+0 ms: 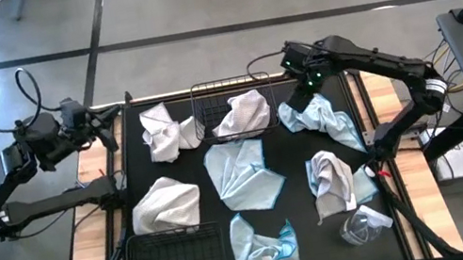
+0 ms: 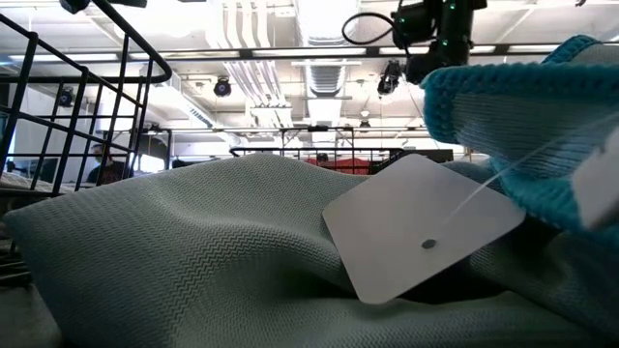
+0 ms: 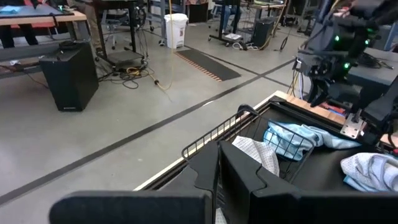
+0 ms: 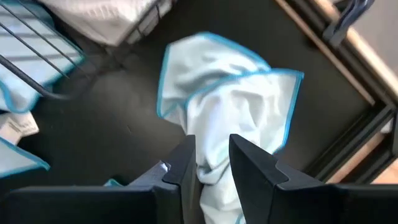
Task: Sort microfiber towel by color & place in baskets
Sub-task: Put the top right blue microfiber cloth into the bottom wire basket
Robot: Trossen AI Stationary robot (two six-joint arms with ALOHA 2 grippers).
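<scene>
From above, the right gripper hung over a crumpled light blue towel on the black mat, just right of the far basket holding a white towel, while the left gripper, fingers closed and empty, waited off the mat's left edge. Its wrist view showed the right fingers apart above a raised fold of that blue-edged cloth, not yet closed on it. It looked soft, light and floppy, best taken by a bunched ridge, not a flat edge.

A large open workshop or lab: bare grey concrete floor with dark taped lines, workbenches and a white bin beyond it, exposed ceiling ducts overhead.
</scene>
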